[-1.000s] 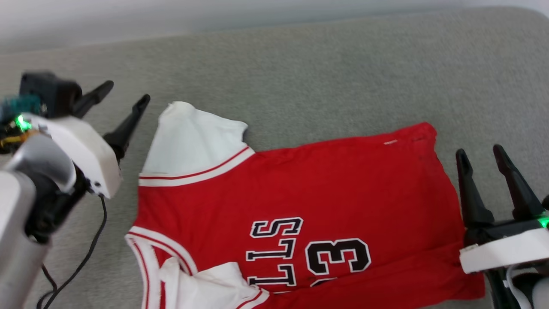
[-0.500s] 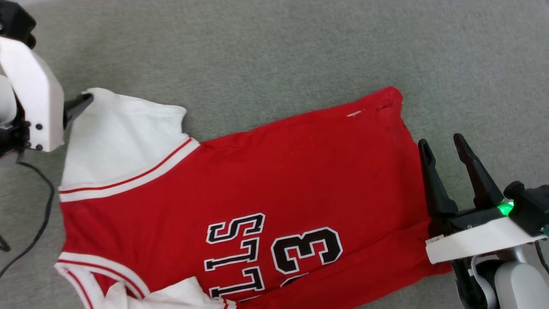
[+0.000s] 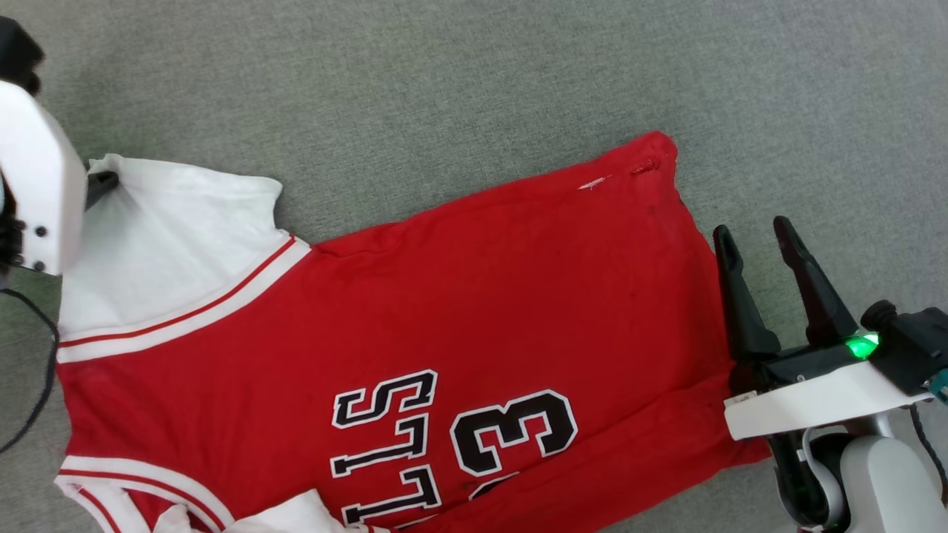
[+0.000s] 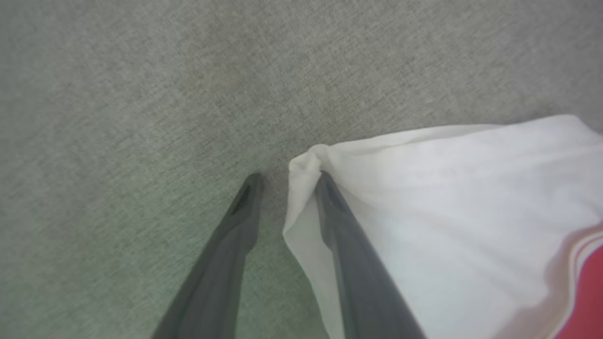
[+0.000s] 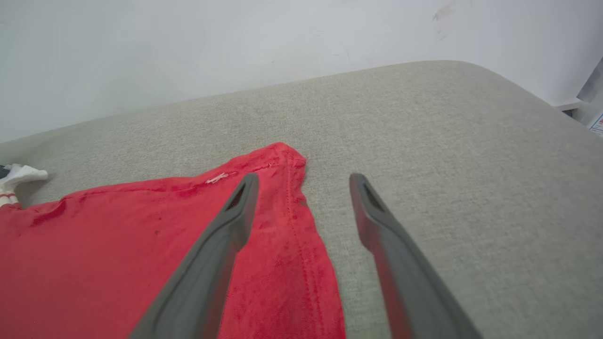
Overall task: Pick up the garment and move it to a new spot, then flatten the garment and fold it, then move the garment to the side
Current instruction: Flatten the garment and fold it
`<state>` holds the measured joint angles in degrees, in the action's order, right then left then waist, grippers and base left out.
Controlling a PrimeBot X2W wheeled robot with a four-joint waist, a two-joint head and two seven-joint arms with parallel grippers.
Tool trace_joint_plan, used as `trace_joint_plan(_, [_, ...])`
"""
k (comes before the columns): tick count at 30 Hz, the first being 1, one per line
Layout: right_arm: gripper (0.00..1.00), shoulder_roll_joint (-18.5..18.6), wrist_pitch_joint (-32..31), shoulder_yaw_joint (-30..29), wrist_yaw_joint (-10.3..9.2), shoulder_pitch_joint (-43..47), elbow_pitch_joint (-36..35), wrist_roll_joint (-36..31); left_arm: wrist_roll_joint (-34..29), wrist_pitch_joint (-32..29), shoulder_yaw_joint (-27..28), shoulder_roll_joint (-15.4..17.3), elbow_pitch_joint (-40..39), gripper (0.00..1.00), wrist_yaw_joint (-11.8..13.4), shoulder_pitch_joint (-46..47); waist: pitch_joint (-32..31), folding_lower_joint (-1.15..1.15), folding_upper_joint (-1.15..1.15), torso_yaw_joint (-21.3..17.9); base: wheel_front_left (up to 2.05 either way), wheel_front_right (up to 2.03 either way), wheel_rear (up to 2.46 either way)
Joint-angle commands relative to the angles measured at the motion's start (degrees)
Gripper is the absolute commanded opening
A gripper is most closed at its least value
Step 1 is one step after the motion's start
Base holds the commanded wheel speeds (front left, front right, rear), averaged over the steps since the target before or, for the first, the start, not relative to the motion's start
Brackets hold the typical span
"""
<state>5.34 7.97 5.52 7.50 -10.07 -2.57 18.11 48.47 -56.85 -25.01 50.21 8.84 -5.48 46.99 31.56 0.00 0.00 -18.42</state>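
The red shirt lies on a grey cushion with its near side folded over its front. It fills the middle and lower left of the head view. Its front faces up, and the black letters and the number 3 sit sideways near the bottom. One white sleeve points to the upper left. Another bit of white cloth is bunched at the bottom edge. The bottom hem of the shirt is on the right side.

The left gripper is at the corner of the white sleeve. Its two fingers are partly apart. In the left wrist view, the sleeve corner is folded over the tip of the right-hand finger. The other finger rests on the bare cushion, with a small gap of grey between it and the cloth. It has not pinched the sleeve.

The right gripper is at the right side of the head view, just beside the hem. Its fingers are wide apart and hold nothing. In the right wrist view, one finger is over the red corner and the other is over the cushion.

A thin black cable hangs at the left edge.
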Motion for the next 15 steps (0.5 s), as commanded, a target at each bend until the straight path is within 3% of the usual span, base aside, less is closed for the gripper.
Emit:
trace_joint_plan(1, [1.0, 0.3, -0.2, -0.3, -0.02, -0.9, 0.0, -0.4, -0.4, 0.6, -1.9, -1.4, 1.1, 0.0, -0.3, -3.2, -0.6, 0.0, 0.0, 0.5, 0.0, 0.0, 0.0])
trace_joint_plan(9, [1.0, 4.2, -3.6, -1.0, -0.02, -0.3, -2.0, -1.7, -3.4, 15.3, -1.6, -4.4, 0.0, 0.0, -1.5, -1.6, -5.9, 0.0, 0.0, 3.8, 0.0, 0.0, 0.0])
trace_joint_plan(14, [1.0, 8.4, -9.3, -1.1, -0.02, 0.1, -4.2, -1.7, -3.2, 20.1, -2.9, -5.3, -1.4, 0.0, -1.8, -2.5, -9.3, 0.0, 0.0, 6.7, 0.0, 0.0, 0.0])
trace_joint_plan(15, [1.0, 10.9, -13.6, -0.9, -0.02, -0.3, -5.1, -0.8, -2.4, 22.0, -3.3, -5.9, -2.5, 0.0, -1.9, -3.3, -10.5, 0.0, 0.0, 8.4, 0.0, 0.0, 0.0])
